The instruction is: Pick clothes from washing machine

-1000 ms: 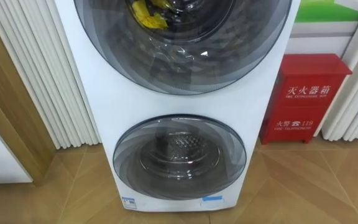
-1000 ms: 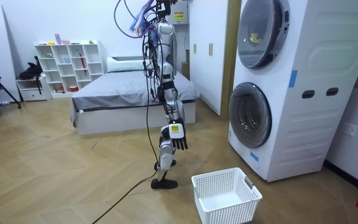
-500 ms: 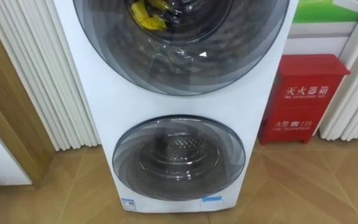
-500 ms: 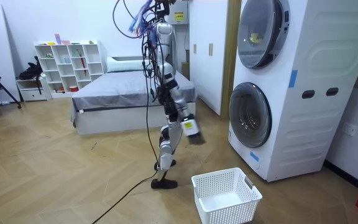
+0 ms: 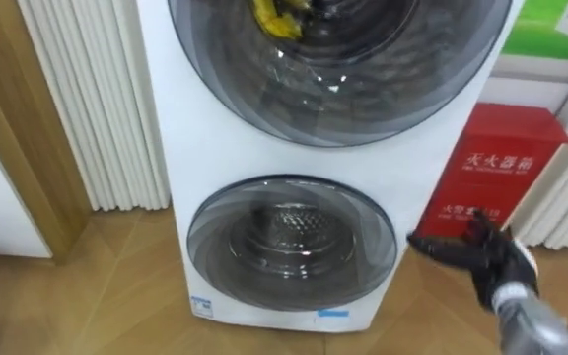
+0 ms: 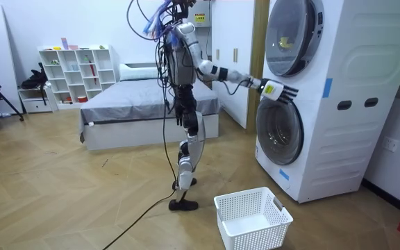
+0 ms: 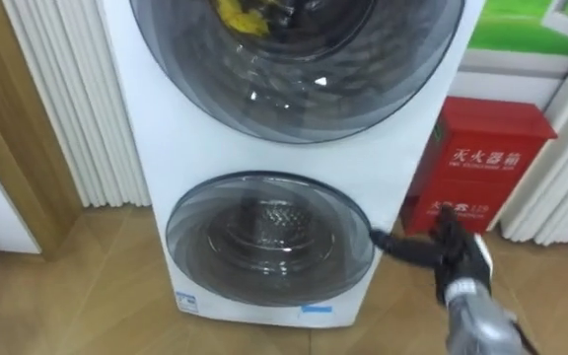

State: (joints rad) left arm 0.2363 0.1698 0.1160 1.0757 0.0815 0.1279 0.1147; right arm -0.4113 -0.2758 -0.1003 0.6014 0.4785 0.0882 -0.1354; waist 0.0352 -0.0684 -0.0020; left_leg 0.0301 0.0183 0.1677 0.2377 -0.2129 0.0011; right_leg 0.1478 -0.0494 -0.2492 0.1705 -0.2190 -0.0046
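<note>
A yellow cloth lies inside the upper drum of the stacked white washing machine, behind the closed round upper door. The lower door is closed too, with a bare metal drum behind it. My right hand is open, fingers stretched to the left, just off the lower door's right rim. In the room view this hand is held out at arm's length in front of the machine, at the height where the two doors meet. I stand a step back from the machine, facing it.
A white laundry basket sits on the wooden floor before the machine, to my right. A red fire cabinet stands right of the machine and white pleated panels to its left. A bed lies behind me.
My right arm has swung up from hanging at my side and now reaches out to the machine's front. The eye view has shifted slightly.
</note>
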